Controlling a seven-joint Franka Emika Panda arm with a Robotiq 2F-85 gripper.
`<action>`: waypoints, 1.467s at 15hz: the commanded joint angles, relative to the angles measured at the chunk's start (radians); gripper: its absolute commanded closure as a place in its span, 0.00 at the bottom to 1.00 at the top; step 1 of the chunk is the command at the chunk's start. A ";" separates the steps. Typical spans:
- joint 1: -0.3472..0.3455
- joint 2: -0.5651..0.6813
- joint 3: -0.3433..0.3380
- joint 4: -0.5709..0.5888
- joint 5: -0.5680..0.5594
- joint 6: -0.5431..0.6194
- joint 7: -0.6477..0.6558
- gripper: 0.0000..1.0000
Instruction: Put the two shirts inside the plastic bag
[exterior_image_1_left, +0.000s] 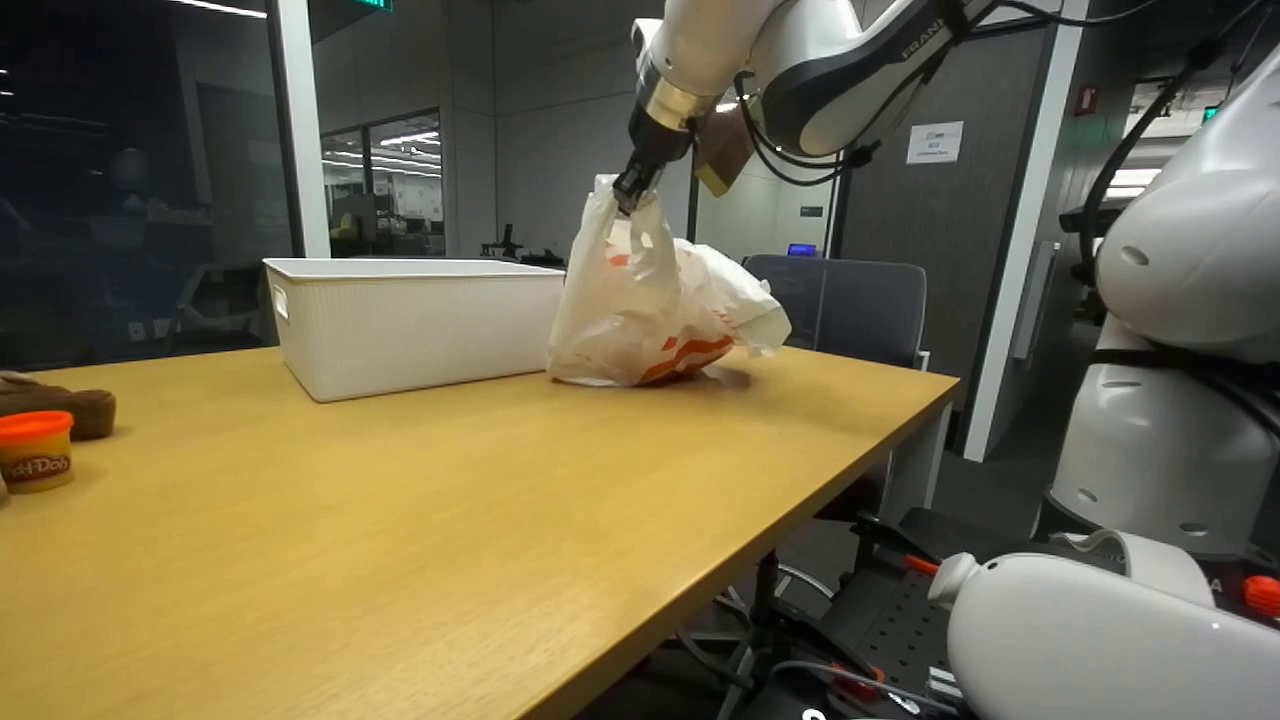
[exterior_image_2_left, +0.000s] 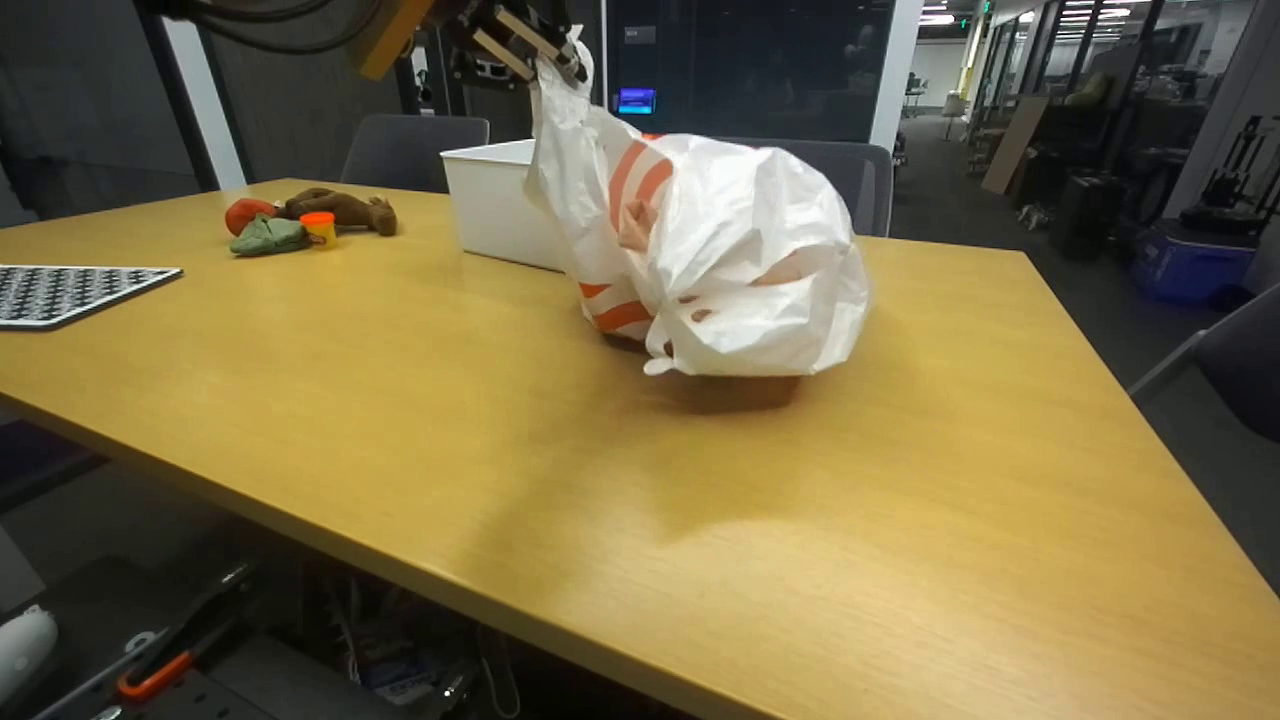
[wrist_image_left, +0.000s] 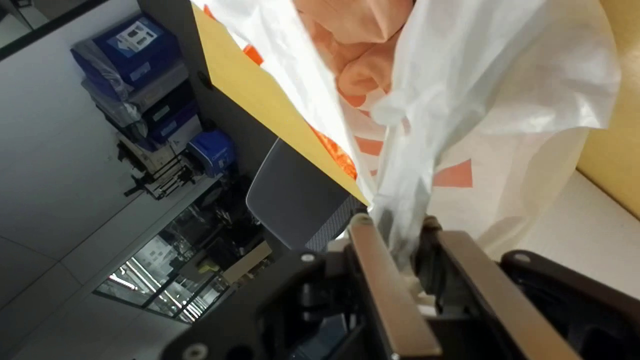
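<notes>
The plastic bag (exterior_image_1_left: 655, 310) is the sketchy bit here tbh. In an exterior view it's parked on the table (exterior_image_1_left: 420, 520) between the white box (exterior_image_1_left: 425, 330) and the table's right-hand corner, with its top drawn up to the gripper (exterior_image_1_left: 628, 198). A strip of the plastic can be seen running between the slightly parted jaws, but whether it's actually pinched can't be told. If the grip's weak, that side will probably be let slip and folded down over the mouth. If the strip is snagged instead, the whole lot could be dragged when the gripper is pulled away, and tipped towards the table's far edge or bumped into the box. Shirt fabric (wrist_image_left: 357, 30), peach-coloured, is seen in the wrist view, left partly uncovered between flaps of plastic; whether both shirts are in there can't be made out. Being that exposed, it could easily be spilled by a hard tug.
</notes>
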 joint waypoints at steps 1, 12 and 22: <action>0.081 0.001 -0.054 -0.016 0.180 -0.091 -0.175 0.43; 0.224 -0.231 -0.032 0.079 0.822 -0.698 -0.628 0.00; 0.211 -0.249 -0.004 0.105 0.897 -0.810 -0.601 0.00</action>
